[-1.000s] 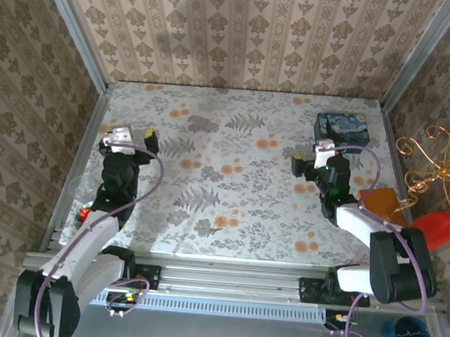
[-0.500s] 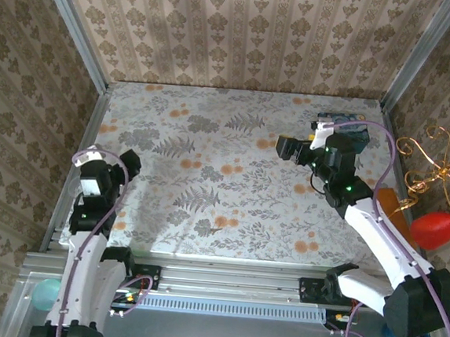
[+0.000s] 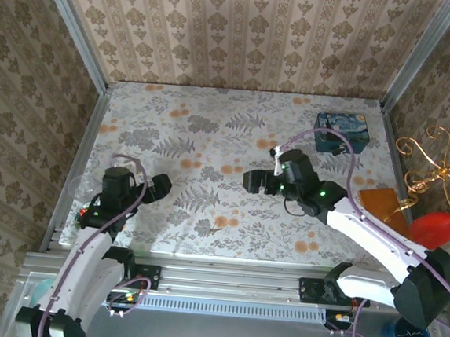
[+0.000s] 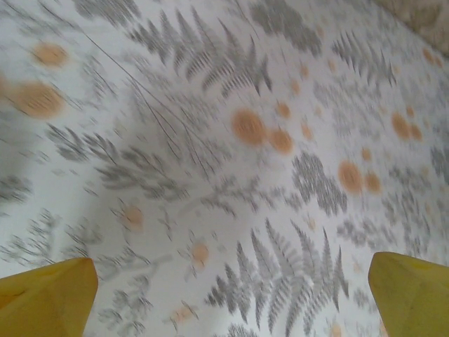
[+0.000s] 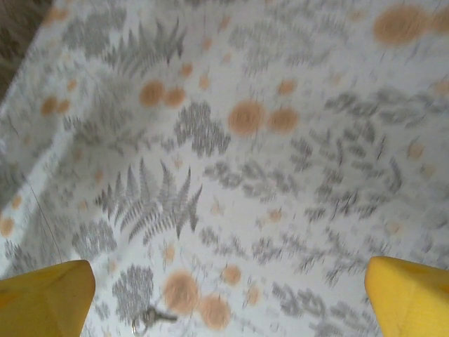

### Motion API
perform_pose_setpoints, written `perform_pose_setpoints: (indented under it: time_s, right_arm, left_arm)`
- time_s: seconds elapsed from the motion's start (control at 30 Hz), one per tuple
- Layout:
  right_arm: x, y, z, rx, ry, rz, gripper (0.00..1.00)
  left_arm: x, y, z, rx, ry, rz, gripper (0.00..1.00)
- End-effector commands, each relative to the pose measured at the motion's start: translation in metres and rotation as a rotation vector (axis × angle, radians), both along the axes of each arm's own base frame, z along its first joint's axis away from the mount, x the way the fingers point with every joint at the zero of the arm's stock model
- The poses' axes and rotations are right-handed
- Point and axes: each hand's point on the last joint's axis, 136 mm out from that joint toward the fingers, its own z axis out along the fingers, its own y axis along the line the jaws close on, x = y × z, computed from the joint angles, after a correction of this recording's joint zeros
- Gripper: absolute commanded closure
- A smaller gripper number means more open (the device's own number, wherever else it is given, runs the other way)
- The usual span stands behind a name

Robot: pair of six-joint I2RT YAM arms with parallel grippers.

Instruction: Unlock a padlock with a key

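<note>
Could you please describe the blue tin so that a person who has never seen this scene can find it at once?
Seen from above, take the table with the floral cloth and go to its far right corner. The blue tin lies flat there, a rectangle. It is the only blue, swirl-painted thing on the cloth; the brown thing along the right edge is plain.

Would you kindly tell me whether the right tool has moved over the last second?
Yes. The right tool has swung left and nearer the arm bases, away from the blue tin that it was beside.
</note>
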Motion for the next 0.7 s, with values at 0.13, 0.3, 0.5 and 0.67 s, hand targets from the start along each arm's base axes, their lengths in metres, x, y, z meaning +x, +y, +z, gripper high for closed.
perform_pose_setpoints:
  time_s: [0.13,0.3,0.5,0.67]
  right_arm:
    - [-0.033,0.020,-0.044,-0.116,0.179,-0.045,0.03]
    - [-0.051,0.050,-0.072,-0.180,0.286,0.005,0.10]
    - [-0.075,0.086,-0.095,-0.261,0.383,0.074,0.19]
    - [-0.086,0.104,-0.105,-0.346,0.427,0.119,0.26]
  left_arm:
    - [-0.007,-0.010,-0.005,0.068,-0.072,-0.058,0.00]
    - [-0.013,-0.013,0.008,0.062,-0.186,-0.082,0.00]
    - [-0.020,-0.011,0.017,0.049,-0.235,-0.082,0.00]
    - [-0.022,-0.008,0.020,0.066,-0.257,-0.087,0.00]
